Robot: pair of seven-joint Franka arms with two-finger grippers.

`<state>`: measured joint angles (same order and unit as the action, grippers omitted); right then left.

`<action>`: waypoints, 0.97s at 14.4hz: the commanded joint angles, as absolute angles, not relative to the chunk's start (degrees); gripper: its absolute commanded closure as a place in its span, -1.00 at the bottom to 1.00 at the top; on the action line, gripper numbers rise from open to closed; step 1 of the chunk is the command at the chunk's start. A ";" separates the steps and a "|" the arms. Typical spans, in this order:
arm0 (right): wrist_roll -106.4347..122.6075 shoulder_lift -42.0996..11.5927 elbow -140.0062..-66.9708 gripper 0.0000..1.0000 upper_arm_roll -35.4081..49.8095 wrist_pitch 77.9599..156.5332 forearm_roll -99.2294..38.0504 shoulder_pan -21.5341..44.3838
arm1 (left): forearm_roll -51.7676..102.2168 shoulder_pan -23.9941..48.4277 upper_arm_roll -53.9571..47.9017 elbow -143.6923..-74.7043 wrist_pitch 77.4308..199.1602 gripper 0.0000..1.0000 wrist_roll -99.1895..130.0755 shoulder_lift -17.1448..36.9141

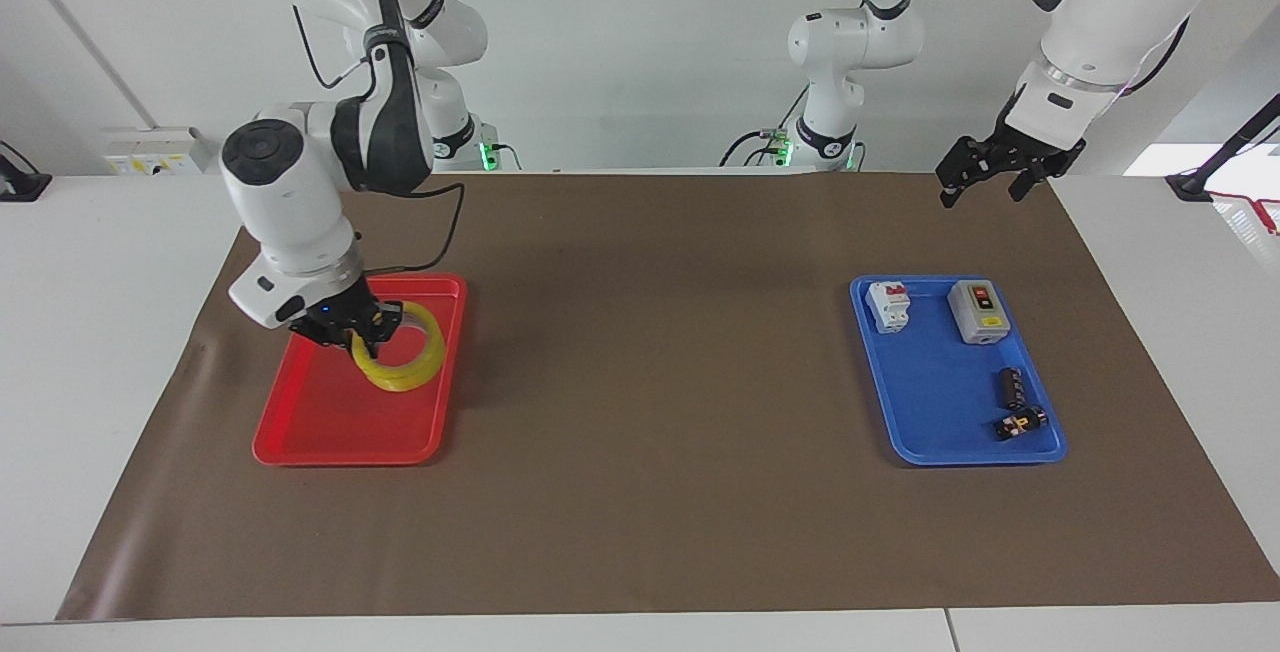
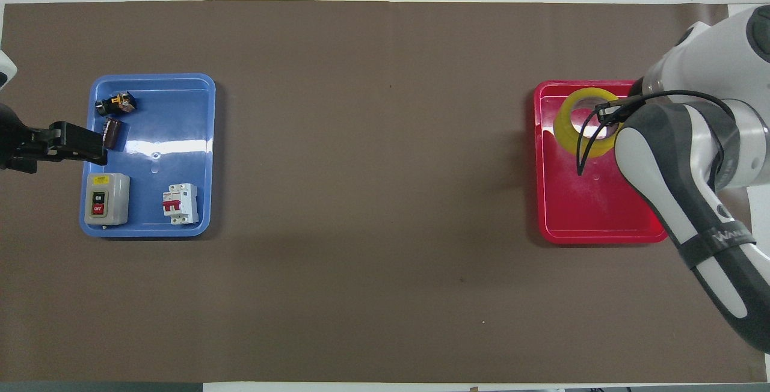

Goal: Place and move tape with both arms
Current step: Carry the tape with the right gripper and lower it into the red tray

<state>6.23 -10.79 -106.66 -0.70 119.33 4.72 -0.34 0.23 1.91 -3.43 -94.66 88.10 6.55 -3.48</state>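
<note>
Brown mat spread over most of a white table; near the right arm's end, a red tray, and near the left arm's end, a blue tray. In the blue tray, at the end nearer the robots, a white circuit breaker with a red lever beside a grey switch box with ON and OFF buttons. Farther from the robots in that tray, a dark cylinder and, just past it, a small black and yellow part.
</note>
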 commanded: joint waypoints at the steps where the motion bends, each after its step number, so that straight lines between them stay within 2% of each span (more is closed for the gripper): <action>1: 11.68 -6.08 -119.58 1.00 0.35 129.69 4.66 -5.00 | 1.41 1.23 -3.43 -95.98 89.12 -1.00 6.06 -4.57; 3: 11.86 -4.14 -127.24 1.00 0.26 138.65 4.66 -5.45 | 1.41 1.32 -3.43 -95.98 89.12 -1.00 6.06 -4.57; 7: 11.43 -3.52 -130.42 1.00 0.26 140.36 4.66 -5.45 | 1.41 1.32 -3.43 -95.98 89.12 -1.00 6.06 -4.57; 12: 11.25 -5.09 -130.87 1.00 0.26 143.43 4.66 -5.71 | 1.41 1.32 -3.43 -95.98 89.21 -1.00 5.98 -4.57; 13: 11.25 -5.53 -130.87 0.66 0.26 144.31 4.66 -6.32 | 1.41 1.32 -3.43 -95.98 89.21 -1.00 5.98 -4.57; 14: 10.38 -5.71 -130.78 -0.34 0.26 145.10 4.66 -6.15 | 1.41 1.32 -3.43 -95.98 89.12 -1.00 5.98 -4.57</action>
<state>11.31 -5.91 -129.98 -0.04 142.88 4.71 -5.38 0.23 1.90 -3.41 -94.66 88.10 6.55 -3.48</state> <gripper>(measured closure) 0.780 0.000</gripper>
